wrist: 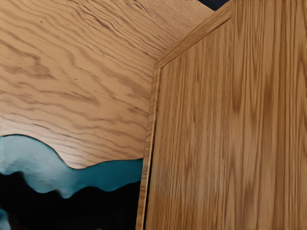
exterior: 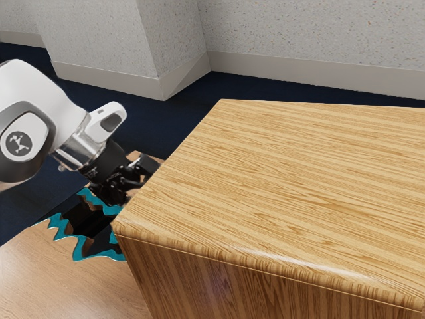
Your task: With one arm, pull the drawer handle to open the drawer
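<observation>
A cabinet [wrist: 230,134] side of vertical wood grain, framed by a thin raised border, stands close. Beside it spreads the oak tabletop [wrist: 72,72], whose wavy teal rim [wrist: 96,175] runs up to the cabinet's edge. Past the rim lies blackness [wrist: 72,211].

The white arm [exterior: 36,129] reaches in from the exterior view's left, wrist angled down toward that view's right, with the black gripper [exterior: 126,185] low at its end.

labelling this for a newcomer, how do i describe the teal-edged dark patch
Find the big wooden cabinet on the exterior view's right. Beside its near corner, under the black gripper, lies the patch: jagged teal rim around black, amid plain wood.
</observation>
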`<state>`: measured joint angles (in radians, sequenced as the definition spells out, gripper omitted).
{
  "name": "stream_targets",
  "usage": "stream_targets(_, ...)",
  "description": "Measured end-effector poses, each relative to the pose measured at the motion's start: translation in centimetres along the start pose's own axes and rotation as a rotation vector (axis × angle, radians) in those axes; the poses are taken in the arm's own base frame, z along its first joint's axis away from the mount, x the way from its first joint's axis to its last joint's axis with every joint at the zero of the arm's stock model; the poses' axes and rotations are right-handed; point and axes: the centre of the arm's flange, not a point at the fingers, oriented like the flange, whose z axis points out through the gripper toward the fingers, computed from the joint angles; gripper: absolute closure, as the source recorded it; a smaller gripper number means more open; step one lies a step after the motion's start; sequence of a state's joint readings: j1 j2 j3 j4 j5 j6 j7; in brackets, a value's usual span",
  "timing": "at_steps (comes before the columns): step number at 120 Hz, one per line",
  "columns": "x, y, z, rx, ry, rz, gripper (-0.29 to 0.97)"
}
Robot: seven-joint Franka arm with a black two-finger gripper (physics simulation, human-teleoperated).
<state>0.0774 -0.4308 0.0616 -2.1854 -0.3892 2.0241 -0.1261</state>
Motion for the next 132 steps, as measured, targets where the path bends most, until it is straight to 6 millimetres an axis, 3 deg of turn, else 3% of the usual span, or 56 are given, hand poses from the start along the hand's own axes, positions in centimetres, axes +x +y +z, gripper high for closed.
stream_targets(22, -0.2, -1.1, -0.7, -0.008, 0.007, -0.012, 0.0)
stream_targets(62, 0.1, -4.8, -2.2, -0.009, 0.022, -0.059, 0.0)
stream_targets(100, 0.5, -9.8, -4.6, 0.001, 0.046, -0.118, 0.0)
stream_targets(109, 0.6, -12.1, -6.5, 0.001, 0.071, -0.146, 0.0)
stream_targets(118, 2.0, -12.5, -14.3, 0.07, 0.178, -0.11, 0.0)
stream_targets(122, 2.2, -12.1, -16.7, 0.143, 0.192, -0.079, 0.0)
stream_targets(132, 2.0, -12.0, -17.5, 0.318, 0.129, -0.037, 0.0)
